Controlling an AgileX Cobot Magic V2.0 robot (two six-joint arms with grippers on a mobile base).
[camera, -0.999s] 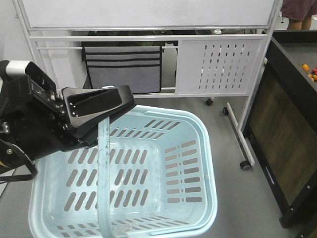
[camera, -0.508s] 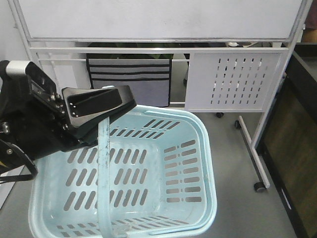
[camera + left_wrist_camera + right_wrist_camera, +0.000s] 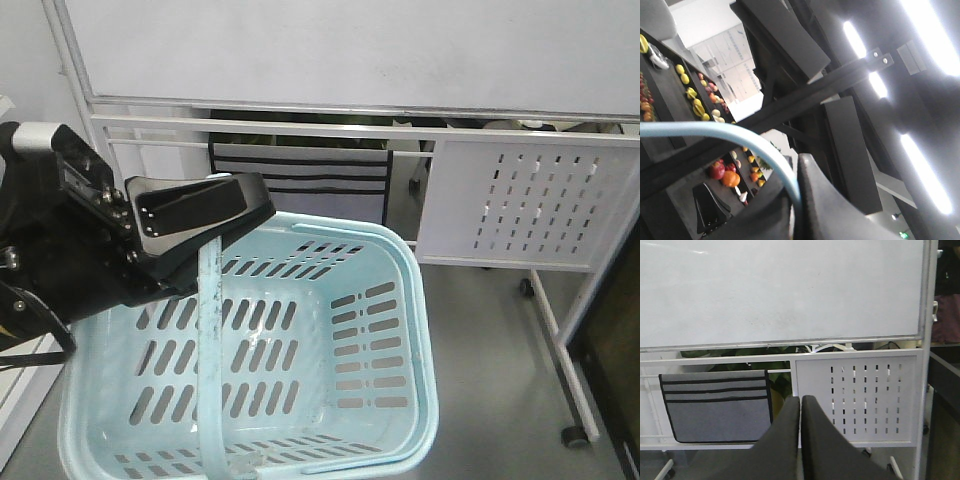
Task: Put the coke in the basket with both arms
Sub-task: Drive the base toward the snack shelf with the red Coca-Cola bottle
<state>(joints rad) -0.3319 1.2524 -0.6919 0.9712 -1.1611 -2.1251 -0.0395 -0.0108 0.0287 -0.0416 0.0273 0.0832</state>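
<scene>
Gripping the light blue basket by its swing handle, the left gripper sits near-left. The right gripper, fingers pressed together on nothing, faces a whiteboard.

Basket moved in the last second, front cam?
Yes. The basket shifted left against the perforated panel behind; it holds its place in frame, so camera moves too.

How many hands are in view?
2. The left hand clamps the basket handle, front view left; right hand, shut and empty, faces the whiteboard in its wrist view.
</scene>
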